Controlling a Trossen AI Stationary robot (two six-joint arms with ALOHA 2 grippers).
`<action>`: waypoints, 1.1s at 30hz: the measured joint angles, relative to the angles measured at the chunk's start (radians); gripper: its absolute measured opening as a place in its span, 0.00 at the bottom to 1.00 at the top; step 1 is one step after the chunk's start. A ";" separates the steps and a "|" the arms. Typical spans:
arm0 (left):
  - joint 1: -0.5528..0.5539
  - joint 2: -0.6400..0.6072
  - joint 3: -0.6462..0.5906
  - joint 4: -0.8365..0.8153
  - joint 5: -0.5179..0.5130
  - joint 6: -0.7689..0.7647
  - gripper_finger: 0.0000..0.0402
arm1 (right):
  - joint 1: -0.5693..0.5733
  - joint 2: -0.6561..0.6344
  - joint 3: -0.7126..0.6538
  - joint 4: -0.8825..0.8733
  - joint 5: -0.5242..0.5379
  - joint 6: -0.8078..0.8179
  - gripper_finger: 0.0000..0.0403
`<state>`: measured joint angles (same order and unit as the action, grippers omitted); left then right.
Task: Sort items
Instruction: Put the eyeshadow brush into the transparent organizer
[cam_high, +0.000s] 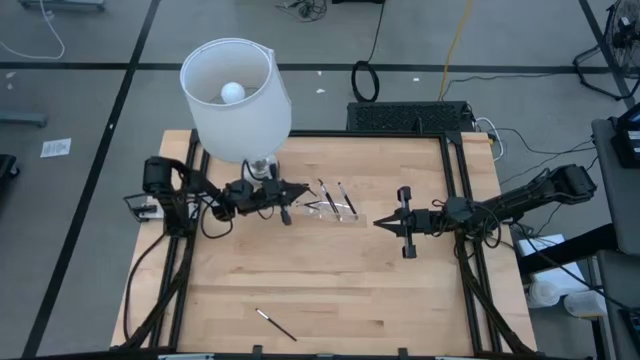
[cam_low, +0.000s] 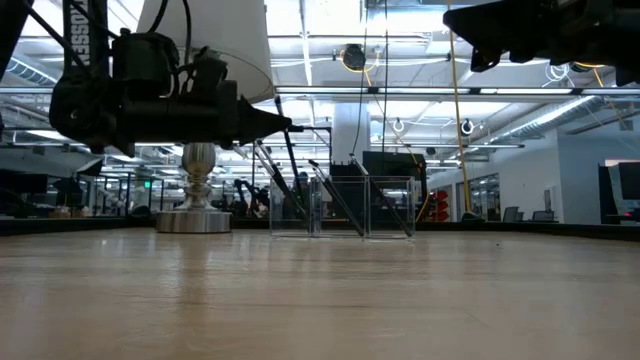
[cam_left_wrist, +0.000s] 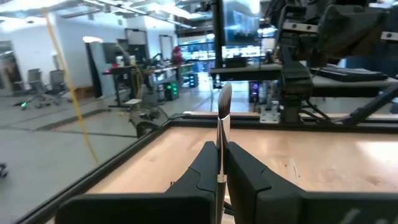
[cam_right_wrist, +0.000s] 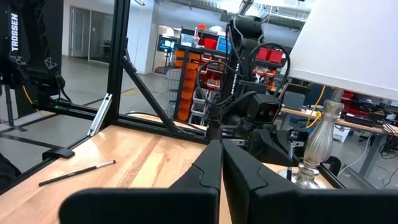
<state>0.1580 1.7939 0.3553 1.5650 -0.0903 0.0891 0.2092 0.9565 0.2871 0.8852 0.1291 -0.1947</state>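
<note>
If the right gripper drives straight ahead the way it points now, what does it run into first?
Probably the left gripper, which faces it, shut on a stick. The right gripper, shut and empty, sits above the clear tray, so it likely passes over that, though height is hard to judge.

One thin dark stick (cam_left_wrist: 222, 134) with a pale end is pinched between the closed fingers of the left gripper (cam_high: 297, 193) and stands upright between them, held above the table just beside the clear tray (cam_high: 335, 207). Several more sticks (cam_low: 335, 198) are seen leaning at a slant inside the tray's compartments; from above, two of them (cam_high: 336, 197) are made out clearly. A single stick (cam_high: 274, 324) lies flat on the wood near the table's front edge, well apart from the others.
</note>
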 joint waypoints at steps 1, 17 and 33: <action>-0.011 0.000 0.000 0.000 -0.027 -0.011 0.03 | 0.000 0.000 0.000 0.001 0.000 0.000 0.00; -0.213 0.001 0.075 -0.111 -0.468 -0.074 0.03 | 0.000 0.000 0.000 0.022 0.000 0.000 0.00; -0.274 0.150 0.185 -0.093 -0.582 -0.021 0.03 | 0.000 0.000 0.001 0.023 -0.003 0.000 0.00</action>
<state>-0.1161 1.9442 0.5408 1.4723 -0.6727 0.0685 0.2092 0.9565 0.2878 0.9081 0.1261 -0.1947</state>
